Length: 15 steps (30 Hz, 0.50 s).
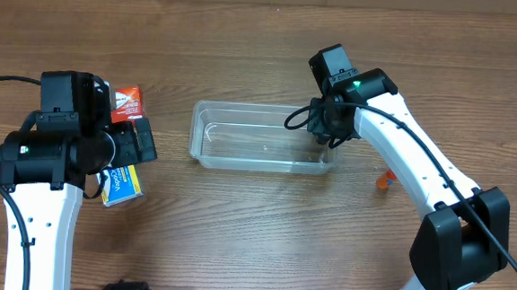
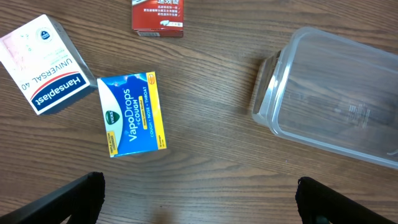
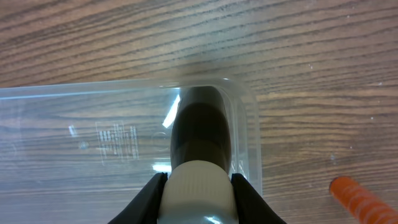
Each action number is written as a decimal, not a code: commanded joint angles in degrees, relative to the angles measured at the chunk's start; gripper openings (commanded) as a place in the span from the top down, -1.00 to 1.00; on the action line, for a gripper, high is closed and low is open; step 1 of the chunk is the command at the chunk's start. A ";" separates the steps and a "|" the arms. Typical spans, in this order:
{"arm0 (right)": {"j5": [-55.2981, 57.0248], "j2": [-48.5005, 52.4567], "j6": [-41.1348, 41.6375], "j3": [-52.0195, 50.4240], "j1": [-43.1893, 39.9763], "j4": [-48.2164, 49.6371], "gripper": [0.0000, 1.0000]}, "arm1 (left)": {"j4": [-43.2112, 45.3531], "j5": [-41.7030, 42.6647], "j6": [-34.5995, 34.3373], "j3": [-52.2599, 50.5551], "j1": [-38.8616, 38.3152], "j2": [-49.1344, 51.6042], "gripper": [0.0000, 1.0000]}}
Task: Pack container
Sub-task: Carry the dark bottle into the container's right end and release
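Clamps a dark, white-capped bottle (image 3: 200,130) in the right gripper (image 3: 199,190), long axis pointing straight down into the right end of the container (image 1: 241,135); has the left gripper (image 2: 199,190) spread wide and empty beyond the container's left end.

a robotics lab bench, by the look: a wood-grain table (image 1: 252,244) with two cabled white robot arms (image 1: 415,159).

Overhead, left arm (image 1: 47,150) covers upper part of blue VapoDrops box (image 1: 123,183) and left edge of red box (image 1: 126,104); wrist views crop right end of container (image 2: 268,93), cap of blurred dark bottle (image 3: 200,134), and an unidentifiable orange item (image 3: 360,194).
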 commanded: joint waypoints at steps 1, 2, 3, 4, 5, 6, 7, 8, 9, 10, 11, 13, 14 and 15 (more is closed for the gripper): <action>1.25 -0.37 0.33 0.11 -0.15 1.03 0.92 | -0.02 -0.39 0.24 1.38 -0.37 -0.02 -1.00; 1.25 -0.24 0.33 0.04 -0.15 1.16 0.92 | 0.00 -0.39 0.24 1.38 -0.37 -0.02 -1.00; 1.22 -0.07 0.33 -0.17 -0.15 1.42 0.92 | 0.00 -0.39 0.26 1.38 -0.37 -0.02 -1.00; 1.25 0.22 0.33 -0.39 -0.15 1.46 0.92 | 0.02 -0.39 0.26 1.38 -0.37 -0.02 -1.00; 1.25 0.46 0.35 -0.70 -0.15 1.57 0.92 | 0.00 -0.39 0.24 1.38 -0.37 -0.02 -1.00; 1.22 0.72 0.35 -1.22 -0.15 1.99 0.92 | -0.02 -0.39 0.24 1.38 -0.37 -0.02 -1.00; 1.22 0.96 0.33 -1.81 -0.15 2.56 0.92 | 0.00 -0.39 0.24 1.38 -0.37 -0.02 -1.00; 1.22 1.09 0.35 -2.23 -0.15 2.84 0.91 | -0.02 -0.39 0.24 1.38 -0.37 -0.02 -1.00; 1.05 1.40 0.33 -2.51 -0.15 2.89 0.90 | -0.17 -0.39 0.24 1.38 -0.37 -0.02 -1.00; 1.05 1.46 0.35 -2.51 -0.15 2.89 0.86 | -0.35 -0.39 0.24 1.38 -0.37 -0.02 -1.00; 1.05 1.49 0.33 -2.51 -0.15 2.97 0.81 | -0.39 -0.39 0.24 1.38 -0.37 -0.02 -1.00; 1.03 1.46 0.35 -2.51 -0.15 2.93 0.15 | -0.42 -0.39 0.24 1.38 -0.37 -0.02 -1.00; 1.03 1.49 0.33 -2.51 -0.15 2.89 -0.23 | -0.46 -0.39 0.24 1.38 -0.37 -0.02 -1.00; 1.03 1.46 0.35 -2.51 -0.15 2.80 -0.26 | -0.46 -0.39 0.24 1.38 -0.37 -0.02 -1.00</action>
